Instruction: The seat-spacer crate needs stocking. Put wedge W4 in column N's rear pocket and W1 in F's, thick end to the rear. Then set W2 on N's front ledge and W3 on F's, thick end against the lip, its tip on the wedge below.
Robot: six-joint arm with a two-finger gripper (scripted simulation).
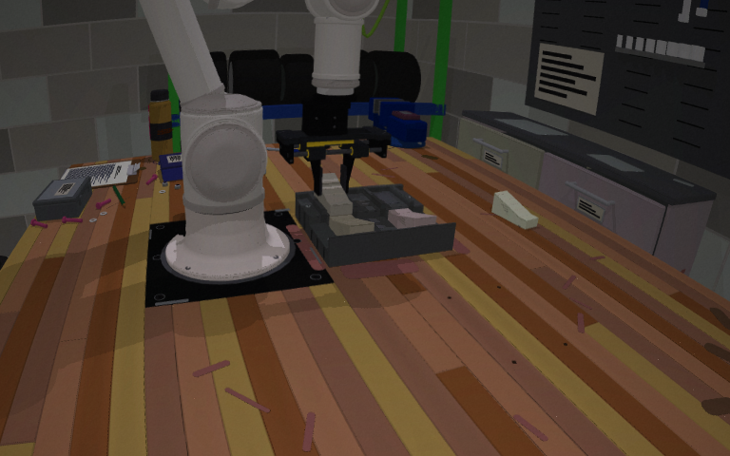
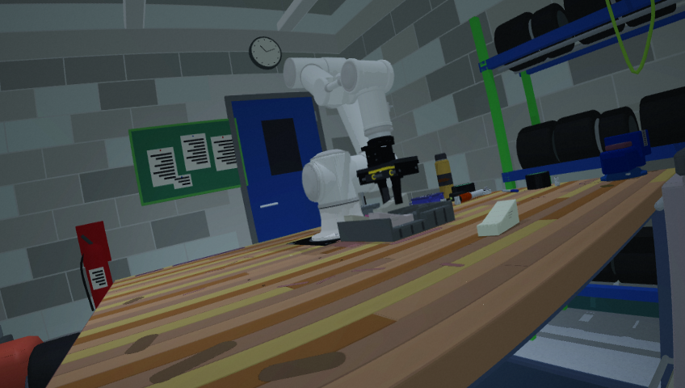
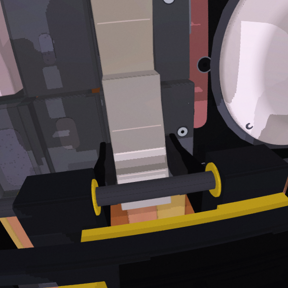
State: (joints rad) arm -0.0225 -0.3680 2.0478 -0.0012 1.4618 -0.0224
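Note:
A beige wedge (image 1: 350,223) lies in the crate's pocket nearest the robot base, partly covered by the tip of the grey-beige wedge (image 1: 334,196) above it. That upper wedge rests tilted down in the dark crate, its thick end between my open fingers. In the wrist camera the upper wedge (image 3: 135,129) runs away from my gripper (image 3: 137,155) onto the lower wedge (image 3: 125,40). A pinkish wedge (image 1: 410,217) sits in the crate's other column. A pale wedge (image 1: 514,209) lies loose on the bench to the right.
The robot base (image 1: 226,215) on its black plate stands right beside the crate. A blue vise (image 1: 401,126) sits behind it. A grey box (image 1: 62,198), a clipboard and small pink pegs lie at the bench's far left; cabinets line the right side.

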